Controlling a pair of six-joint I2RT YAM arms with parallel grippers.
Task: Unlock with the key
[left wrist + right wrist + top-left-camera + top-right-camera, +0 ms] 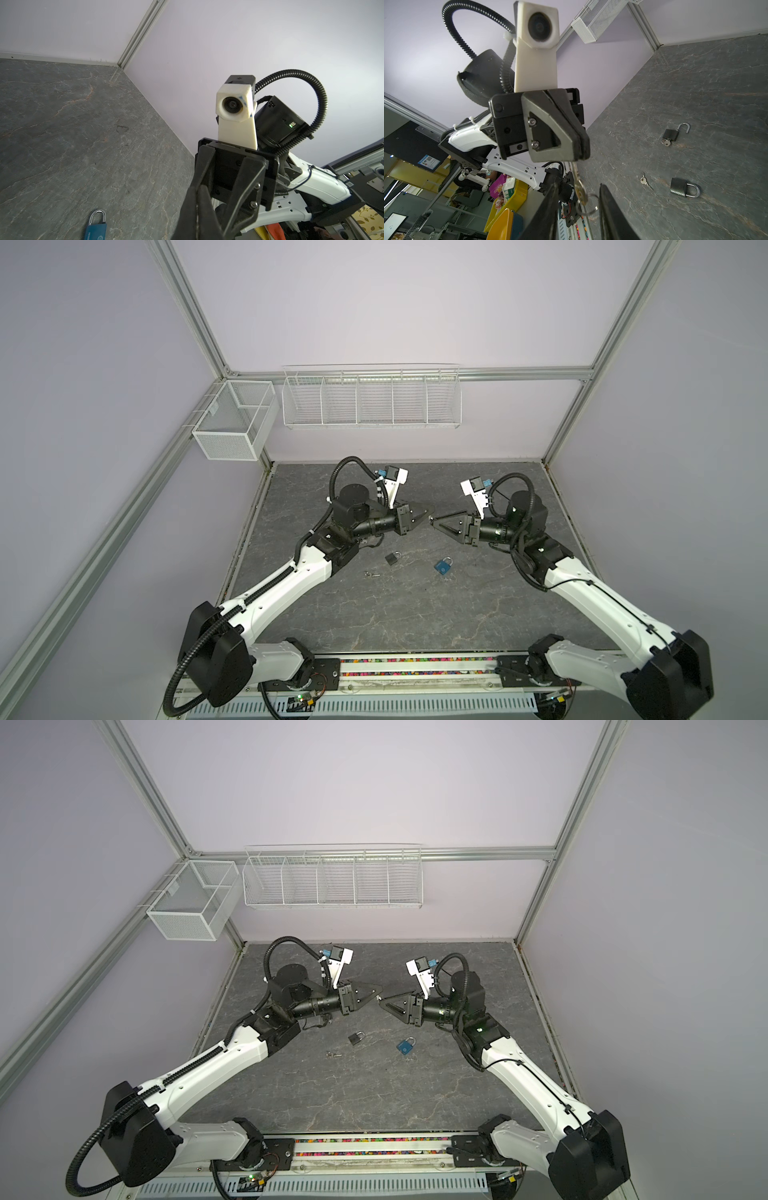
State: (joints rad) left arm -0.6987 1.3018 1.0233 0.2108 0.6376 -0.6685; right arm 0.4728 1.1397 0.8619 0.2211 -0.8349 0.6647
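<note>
1. Right wrist view: the left hand is clenched on a key that hangs from its tips.
2. The right hand is released, fingers apart either side of that key.
3. Both hands hover above the surface; a blue padlock lies on it nearby.

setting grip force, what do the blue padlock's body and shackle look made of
Blue padlock body: smooth matte blue skin with pale printed lettering, probably painted metal or a plastic cover; the look leaves that open. Shackle: bare polished metal, likely steel, silvery with bright glints along its curve.
</note>
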